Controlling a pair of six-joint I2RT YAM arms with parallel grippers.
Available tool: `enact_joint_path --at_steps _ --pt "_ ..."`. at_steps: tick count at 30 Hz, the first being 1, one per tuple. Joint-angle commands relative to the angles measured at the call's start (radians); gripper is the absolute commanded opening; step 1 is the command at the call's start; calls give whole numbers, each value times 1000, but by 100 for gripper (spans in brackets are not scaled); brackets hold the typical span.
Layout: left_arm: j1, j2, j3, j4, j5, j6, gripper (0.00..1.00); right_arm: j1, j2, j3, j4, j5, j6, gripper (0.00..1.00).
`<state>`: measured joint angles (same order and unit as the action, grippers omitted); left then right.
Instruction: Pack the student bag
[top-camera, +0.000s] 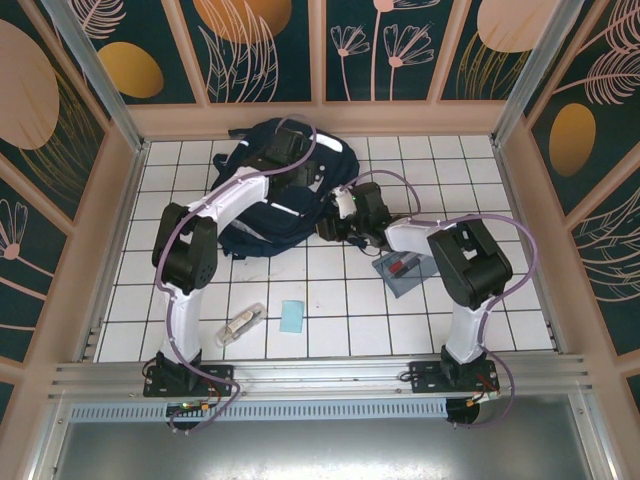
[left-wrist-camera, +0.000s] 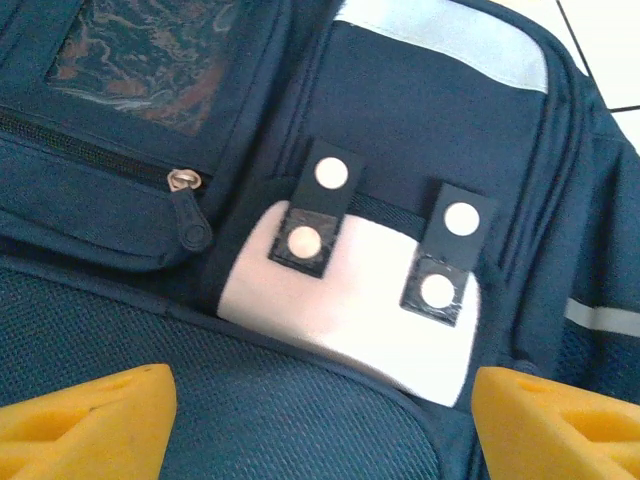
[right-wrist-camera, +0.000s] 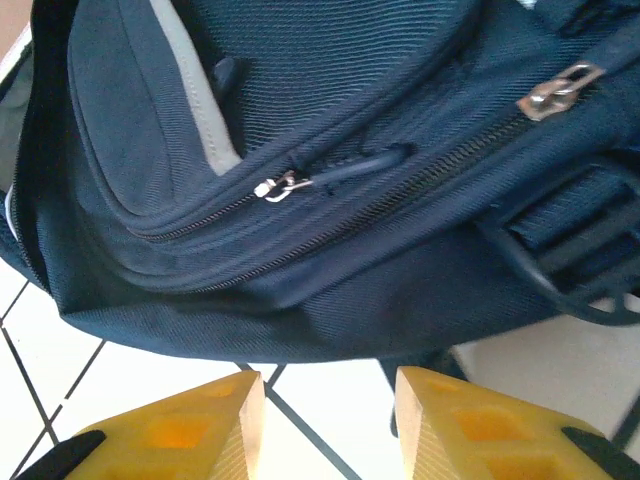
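Note:
The student bag (top-camera: 275, 205), dark navy with white stripes, lies at the back middle of the tiled table. My left gripper (top-camera: 292, 150) hovers over its front. In the left wrist view the gripper (left-wrist-camera: 325, 435) stands wide open above the mesh pocket, just below the light grey patch (left-wrist-camera: 350, 295) with two black snap tabs. My right gripper (top-camera: 333, 226) is at the bag's right edge. Its yellow fingers (right-wrist-camera: 175, 430) are apart over bare tile with nothing between them, just short of the bag's side (right-wrist-camera: 330, 300). A silver zip pull (right-wrist-camera: 280, 187) sits on the closed zip above.
A clear pouch with something red inside (top-camera: 402, 268) lies right of the bag, under the right forearm. A light blue flat piece (top-camera: 291, 316) and a pale clear item (top-camera: 241, 324) lie near the front. Tall walls (top-camera: 120, 250) ring the table.

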<state>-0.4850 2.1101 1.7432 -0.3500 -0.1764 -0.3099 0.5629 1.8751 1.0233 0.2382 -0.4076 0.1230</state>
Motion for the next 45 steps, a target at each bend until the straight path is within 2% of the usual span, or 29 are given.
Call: enact_joint_path --at_steps 1,9,17,25,36,39,45 --pt "-4 58 24 23 1 -10 77 35 31 58 -106 124 37 40" --pt "1 127 7 39 18 -20 76 82 29 75 -194 280 64 42" --pt "11 151 4 45 39 -30 76 91 -24 66 -211 327 48 46" --pt "11 154 -5 43 54 -31 75 48 -23 51 -157 272 1 45" --pt "11 154 -1 39 71 -39 74 11 105 98 -142 238 -16 33" --pt "11 152 -3 38 69 -40 74 14 134 113 -157 224 -12 34" --pt "11 151 -16 42 81 -46 73 26 156 116 -172 271 -27 37"
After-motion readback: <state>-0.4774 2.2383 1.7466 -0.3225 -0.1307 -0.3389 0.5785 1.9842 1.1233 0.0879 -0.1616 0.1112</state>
